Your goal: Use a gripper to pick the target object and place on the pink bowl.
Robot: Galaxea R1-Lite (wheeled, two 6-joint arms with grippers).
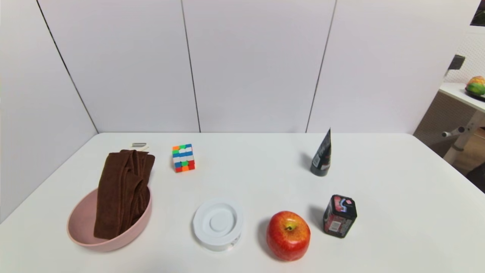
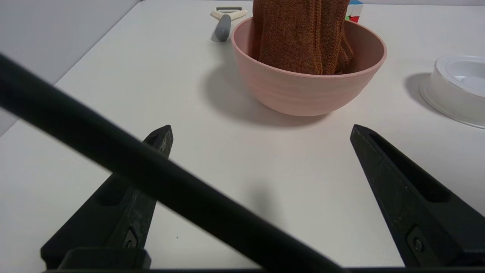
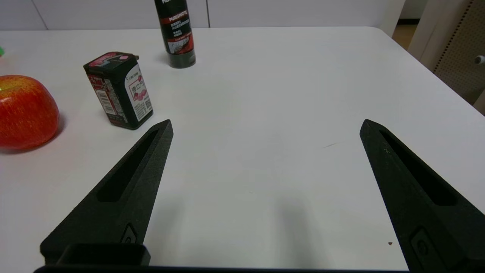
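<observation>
Towel (image 1: pixel 122 191) already draped in pink bowl (image 1: pixel 81 227), far end overhanging rim. Left gripper (image 2: pixel 261 131) and right gripper (image 3: pixel 265 125) spread, empty, level. Best kept clear; no nudging bowl.

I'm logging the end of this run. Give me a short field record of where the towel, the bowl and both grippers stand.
towel: brown towel lies in the pink bowl, far end draped over the rim
left gripper: left gripper open, empty, short of the bowl
right gripper: right gripper open, empty, over bare table
nearby: white container, apple
</observation>
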